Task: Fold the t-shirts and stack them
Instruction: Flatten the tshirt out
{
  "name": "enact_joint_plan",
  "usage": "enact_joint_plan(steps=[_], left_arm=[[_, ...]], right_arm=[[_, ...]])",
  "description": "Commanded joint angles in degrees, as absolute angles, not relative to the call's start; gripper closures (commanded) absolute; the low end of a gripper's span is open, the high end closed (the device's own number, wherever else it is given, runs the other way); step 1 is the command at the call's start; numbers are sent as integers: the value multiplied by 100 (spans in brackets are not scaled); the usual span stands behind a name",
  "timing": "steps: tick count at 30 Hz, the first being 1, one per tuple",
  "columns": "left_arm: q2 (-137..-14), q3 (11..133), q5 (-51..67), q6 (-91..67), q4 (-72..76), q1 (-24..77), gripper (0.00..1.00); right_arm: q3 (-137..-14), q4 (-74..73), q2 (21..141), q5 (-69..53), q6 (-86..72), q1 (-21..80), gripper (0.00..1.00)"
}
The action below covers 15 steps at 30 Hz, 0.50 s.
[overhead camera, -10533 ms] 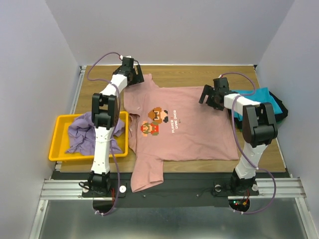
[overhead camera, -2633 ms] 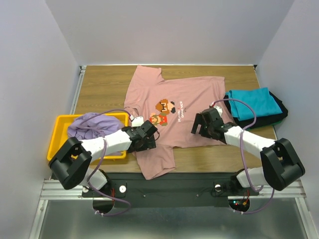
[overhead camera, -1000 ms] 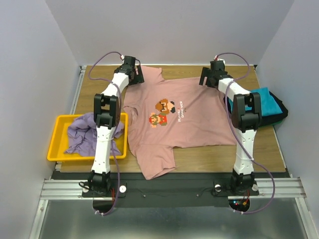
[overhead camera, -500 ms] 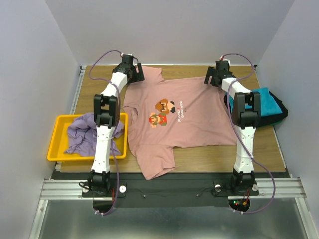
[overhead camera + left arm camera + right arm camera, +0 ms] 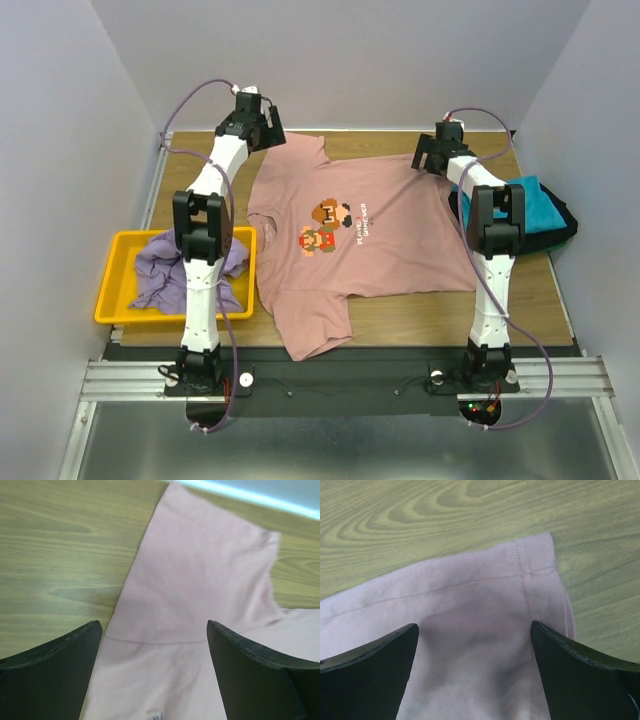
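Observation:
The dusty pink t-shirt (image 5: 370, 235) with the pixel-figure print lies spread flat on the wooden table. My left gripper (image 5: 268, 138) is open above its far left sleeve (image 5: 200, 580). My right gripper (image 5: 432, 160) is open above the far right hem corner (image 5: 530, 575), its jaws straddling the cloth without closing on it. A lavender t-shirt (image 5: 170, 265) lies crumpled in the yellow bin (image 5: 115, 285). A teal t-shirt (image 5: 515, 205) lies folded on a black one (image 5: 565, 225) at the right.
The bin stands at the left edge of the table. The folded stack sits at the right edge. The pink shirt's near left sleeve (image 5: 315, 330) hangs over the table's front edge. White walls enclose the table.
Both arms have reached from the near side to the shirt's far corners. In the last moments the left gripper has risen and the right one has moved back and slightly right. The shirt has not moved.

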<state>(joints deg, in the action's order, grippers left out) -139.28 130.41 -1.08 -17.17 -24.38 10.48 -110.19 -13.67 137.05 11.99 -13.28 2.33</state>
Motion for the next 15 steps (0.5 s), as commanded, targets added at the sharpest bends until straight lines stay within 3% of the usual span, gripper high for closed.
enact_joint_plan(steps=[1,15], left_arm=[[-12824,12534,-176,-1749,-2197,1265,1],[-13948,12568,-237,-1767,-2769,1477,1]], right_arm=[[-10803,-1275,13140,1256,-1318,202,0],[-10687,-1274,13262,1073,-1441,106,0]])
